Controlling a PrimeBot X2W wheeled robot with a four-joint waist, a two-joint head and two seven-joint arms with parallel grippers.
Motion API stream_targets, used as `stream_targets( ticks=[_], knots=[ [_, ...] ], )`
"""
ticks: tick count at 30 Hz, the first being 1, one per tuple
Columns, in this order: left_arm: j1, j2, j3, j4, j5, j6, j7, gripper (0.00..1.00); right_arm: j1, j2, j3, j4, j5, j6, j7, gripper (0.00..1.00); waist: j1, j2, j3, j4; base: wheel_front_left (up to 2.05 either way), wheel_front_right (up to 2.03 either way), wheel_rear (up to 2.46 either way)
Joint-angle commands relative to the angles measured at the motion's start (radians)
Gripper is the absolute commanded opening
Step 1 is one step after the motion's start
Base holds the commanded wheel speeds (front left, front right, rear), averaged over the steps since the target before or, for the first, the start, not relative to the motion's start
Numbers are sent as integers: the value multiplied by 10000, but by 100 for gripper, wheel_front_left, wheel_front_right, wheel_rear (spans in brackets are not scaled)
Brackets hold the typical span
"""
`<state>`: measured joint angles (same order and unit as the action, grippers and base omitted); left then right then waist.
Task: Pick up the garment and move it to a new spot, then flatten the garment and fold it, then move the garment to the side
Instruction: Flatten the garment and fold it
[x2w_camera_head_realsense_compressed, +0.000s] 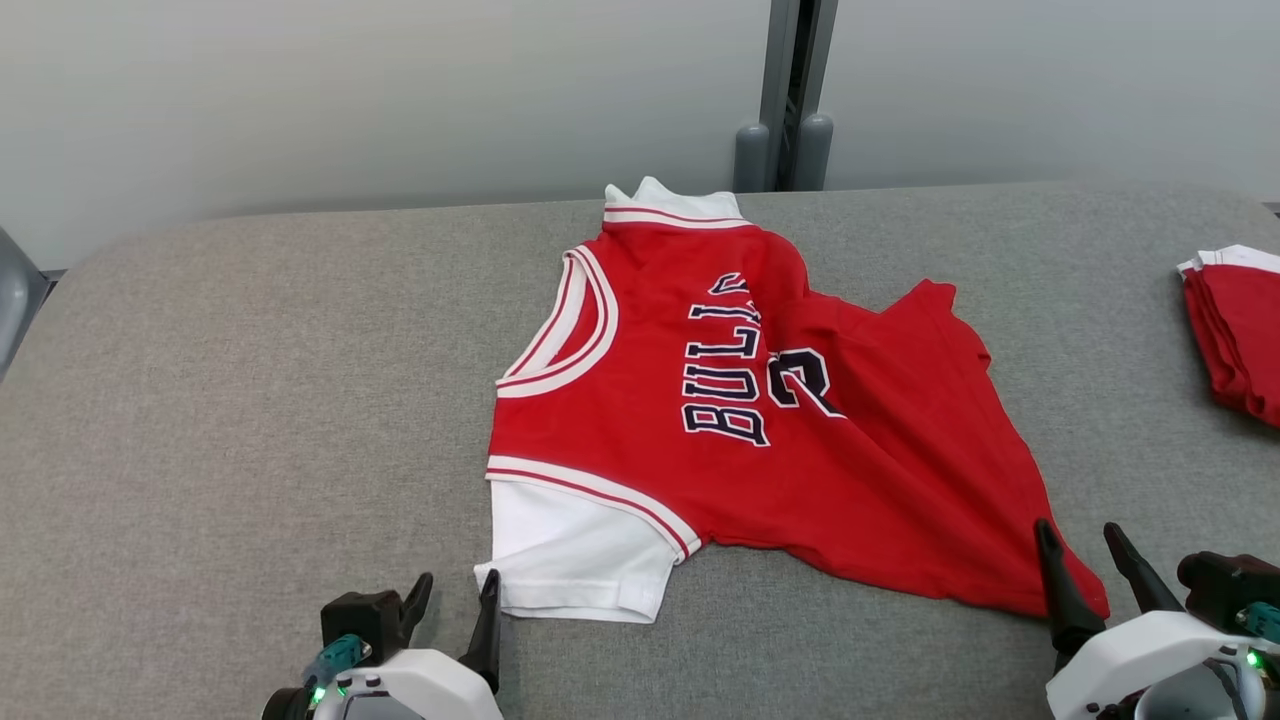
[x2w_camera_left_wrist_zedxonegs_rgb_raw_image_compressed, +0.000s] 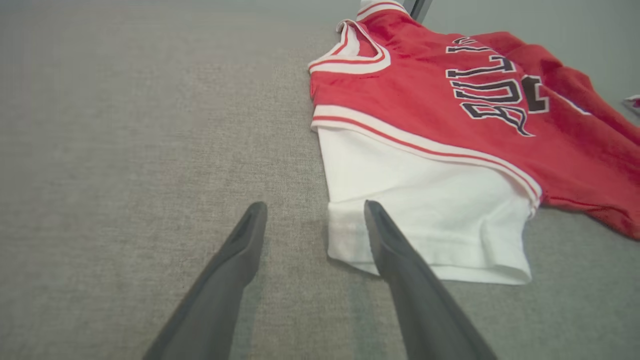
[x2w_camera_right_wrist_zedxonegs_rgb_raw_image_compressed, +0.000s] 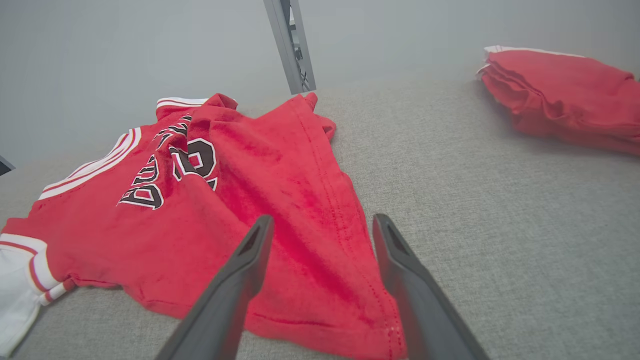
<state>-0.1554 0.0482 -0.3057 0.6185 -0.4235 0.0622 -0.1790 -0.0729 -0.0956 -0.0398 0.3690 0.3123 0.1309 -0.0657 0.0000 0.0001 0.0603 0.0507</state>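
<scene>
A grey fabric-covered table (x2w_camera_head_realsense_compressed: 250, 400) spans the head view, with a pale wall behind it. A grey post (x2w_camera_head_realsense_compressed: 790, 90) rises just past the table's far edge.

A red Bulls jersey (x2w_camera_head_realsense_compressed: 700, 420) lies near the middle of the table. Its neck opening, trimmed in white and red, faces the robot's left and its hem runs off to the right. It is not flat: a fold of red cloth lies across the right half and covers part of the dark number beside the lettering (only a "2" reads clearly). One white sleeve (x2w_camera_head_realsense_compressed: 580, 550) lies spread at the near left, and a second white piece sticks out at the far edge.

Well apart from the jersey, at the table's right edge, sits a stack of folded red garments (x2w_camera_head_realsense_compressed: 1235, 330).

The right gripper (x2w_camera_head_realsense_compressed: 1077, 528) is at the jersey's near right hem corner (x2w_camera_right_wrist_zedxonegs_rgb_raw_image_compressed: 350, 320), with its two dark fingers spread apart and nothing between them but the red cloth lying below. Whether the tips touch the cloth I cannot tell.

The left gripper (x2w_camera_head_realsense_compressed: 458, 580) is at the near left, fingers likewise spread wide and gripping nothing. In the left wrist view one finger (x2w_camera_left_wrist_zedxonegs_rgb_raw_image_compressed: 400, 260) overlaps the corner of the white sleeve, and the other is over bare table.
</scene>
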Motion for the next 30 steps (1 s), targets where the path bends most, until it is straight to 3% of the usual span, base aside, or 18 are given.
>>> stream_targets(
  ticks=[1, 19, 20, 22, 23, 30],
  knots=[
    [-195, 52, -31, 83, -135, -68, 30, 100, -73, -34, -48, -78, -23, -5, -54, 100, 0, -1, 47, -10, 0, 0, 0],
    [-769, 51, -529, 1070, -737, -181, -112, 100, -152, -118, -7, -193, -119, -5, 14, 100, 0, -1, 369, -228, 0, 0, 0],
    [-810, 52, -560, 1106, -806, -225, -115, 94, -153, -120, -4, -181, -118, -5, 14, 100, 0, -1, 382, -238, 0, 0, 0],
    [-864, 44, -634, 1174, -939, -267, -116, 40, -180, -122, -5, -162, -113, -5, 2, 100, 0, -1, 406, -251, 0, 0, 0],
    [-884, 49, -753, 1254, -1004, -357, -70, 0, -203, -122, -9, -138, -104, -5, -17, 100, 0, -1, 420, -258, 0, 0, 0],
    [-924, 67, -879, 1268, -1125, -359, -194, 0, -150, -199, -35, 27, -183, -5, -57, 100, 0, -1, 338, -245, 0, 0, 0]
  ],
)
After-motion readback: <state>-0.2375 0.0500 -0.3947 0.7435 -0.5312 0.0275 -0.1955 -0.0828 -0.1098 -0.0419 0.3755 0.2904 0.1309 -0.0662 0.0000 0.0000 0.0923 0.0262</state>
